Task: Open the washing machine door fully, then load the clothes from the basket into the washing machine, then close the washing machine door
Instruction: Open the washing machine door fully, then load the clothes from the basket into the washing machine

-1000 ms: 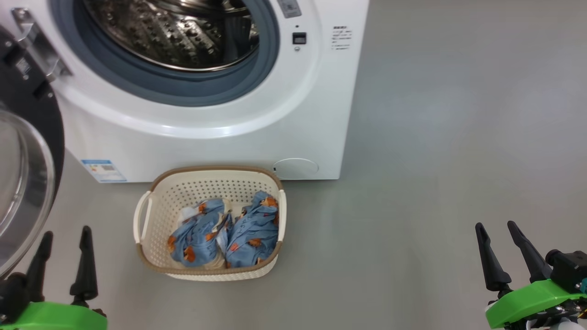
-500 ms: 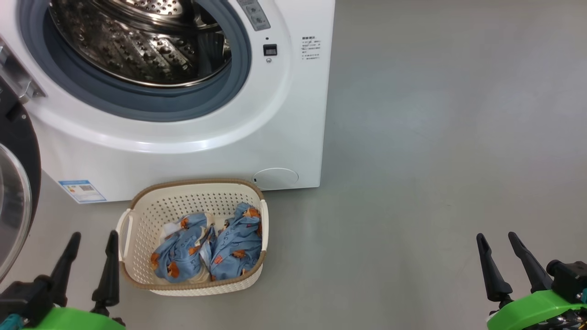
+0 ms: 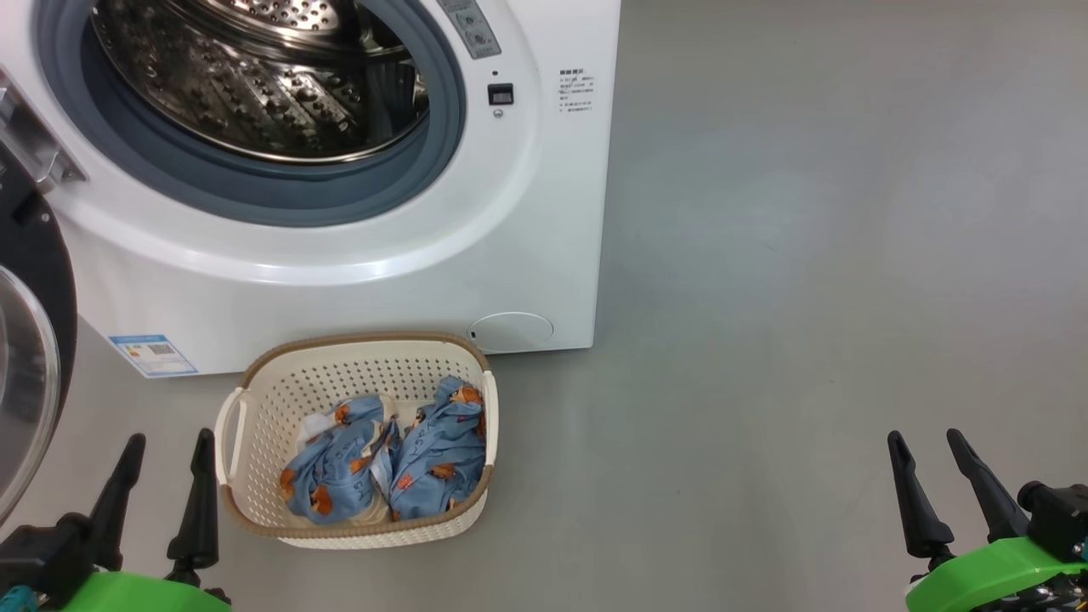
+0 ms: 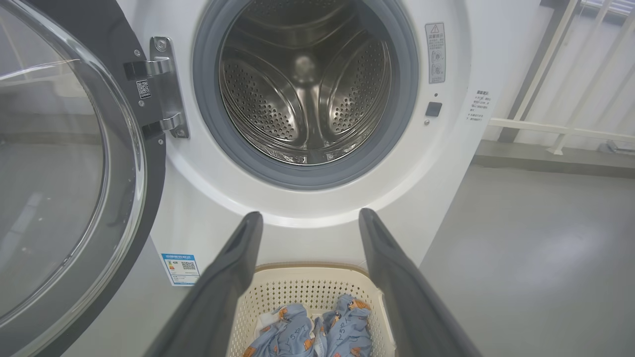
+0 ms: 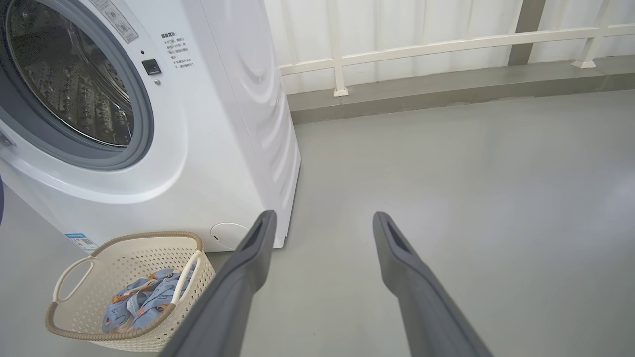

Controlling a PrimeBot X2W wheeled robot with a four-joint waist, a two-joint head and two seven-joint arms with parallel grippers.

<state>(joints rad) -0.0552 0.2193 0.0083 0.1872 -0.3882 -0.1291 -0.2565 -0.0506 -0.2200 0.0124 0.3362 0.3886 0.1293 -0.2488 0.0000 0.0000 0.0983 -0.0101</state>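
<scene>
Starting nearest: looking at the left gripper with two long dark fingers (image 3: 168, 439) on a green base, hovering low, spread wide and gripping nothing, sitting just left of the basket. Way over on the right, seeing the right gripper of the same dark two-finger kind (image 3: 923, 435), also gaping open, holding nothing, pointing out over bare smooth grey floor (image 3: 807, 297).

Next out, spotting the small cream plastic rectangular basket with perforated sides and a brown woven-look rim (image 3: 357, 338), sitting on the floor just in front of the machine and carrying the two crumpled blue fabric clothes with orange-brown bear prints (image 3: 399, 463), bunched side by side inside.

Behind that, facing the big white boxy front-loading washing machine (image 3: 340, 289), wearing a blue label sticker (image 3: 153, 354) low on its front and showing off a grey rubber seal (image 3: 280, 191) around a steel perforated drum (image 3: 255, 85).

Off to the left, catching the large round glossy black washing machine door with bulging clear glass (image 3: 34, 280), hanging wide open on a metal hinge (image 4: 166, 89).

Farthest back, making out a white railing (image 5: 397, 54) running along a pale wall.
</scene>
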